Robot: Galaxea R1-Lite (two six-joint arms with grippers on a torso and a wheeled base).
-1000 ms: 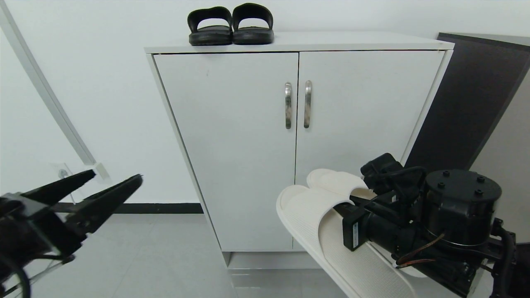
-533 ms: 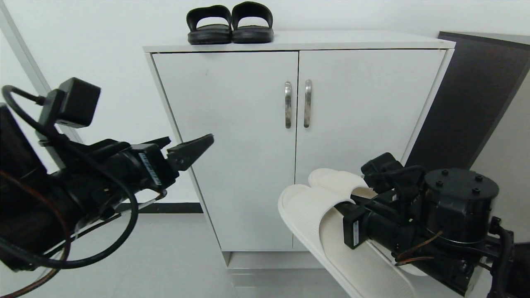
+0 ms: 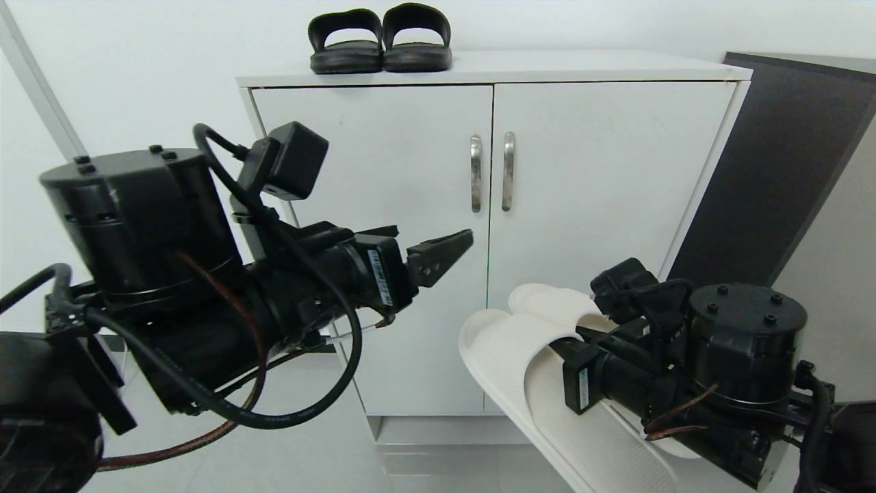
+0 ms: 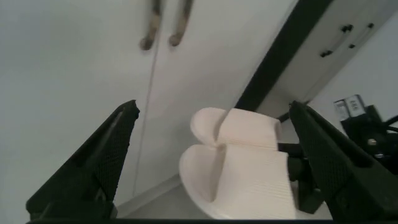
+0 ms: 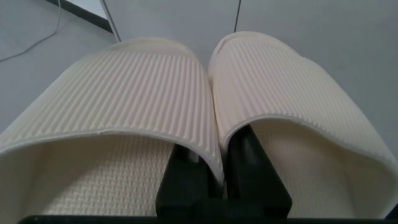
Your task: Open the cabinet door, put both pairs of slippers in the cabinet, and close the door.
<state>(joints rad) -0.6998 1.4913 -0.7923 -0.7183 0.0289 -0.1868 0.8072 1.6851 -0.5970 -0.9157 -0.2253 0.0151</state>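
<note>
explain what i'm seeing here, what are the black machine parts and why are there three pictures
This is a two-armed robot. The big picture comes from a camera on its head; the two small ones come from cameras on its wrists. The left gripper, fingers open, is raised in front of the white cabinet, near its metal handles. The cabinet is shut. The right gripper holds a pair of white slippers side by side. A pair of black slippers sits on top of the cabinet.
</note>
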